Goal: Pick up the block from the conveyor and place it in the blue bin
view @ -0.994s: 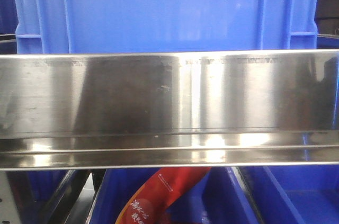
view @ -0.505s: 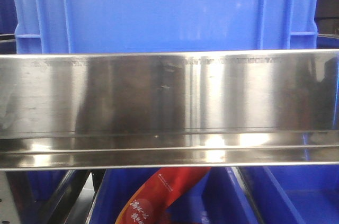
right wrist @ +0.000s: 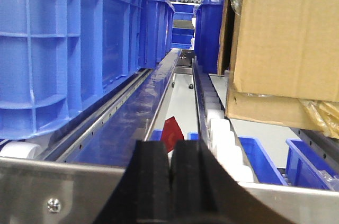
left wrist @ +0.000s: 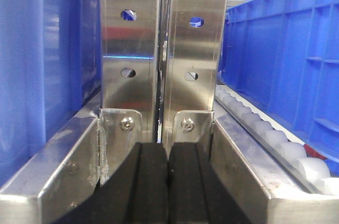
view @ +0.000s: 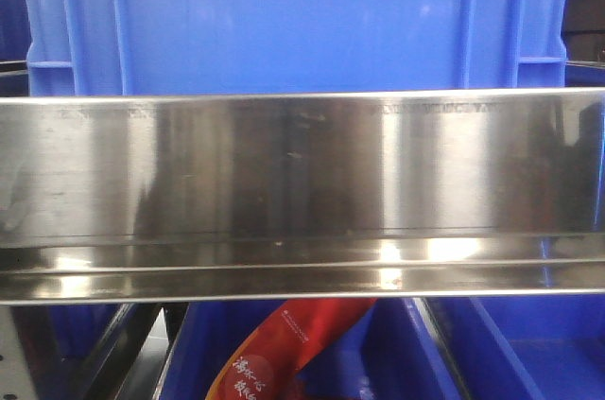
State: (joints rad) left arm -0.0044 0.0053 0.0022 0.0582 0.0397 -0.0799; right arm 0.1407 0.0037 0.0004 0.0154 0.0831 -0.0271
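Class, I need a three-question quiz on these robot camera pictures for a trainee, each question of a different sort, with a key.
1. True or false: the jaws of the left gripper stand wide apart.
2. Which lies below the steel rail in the front view? A) a green bottle B) a red packet C) a white cup
3. Fill in: in the right wrist view, the big box on the right is made of ____.

Key
1. False: the black pads sit nearly together, with nothing between them.
2. B
3. Cardboard: the cardboard box rests above small blue bins.
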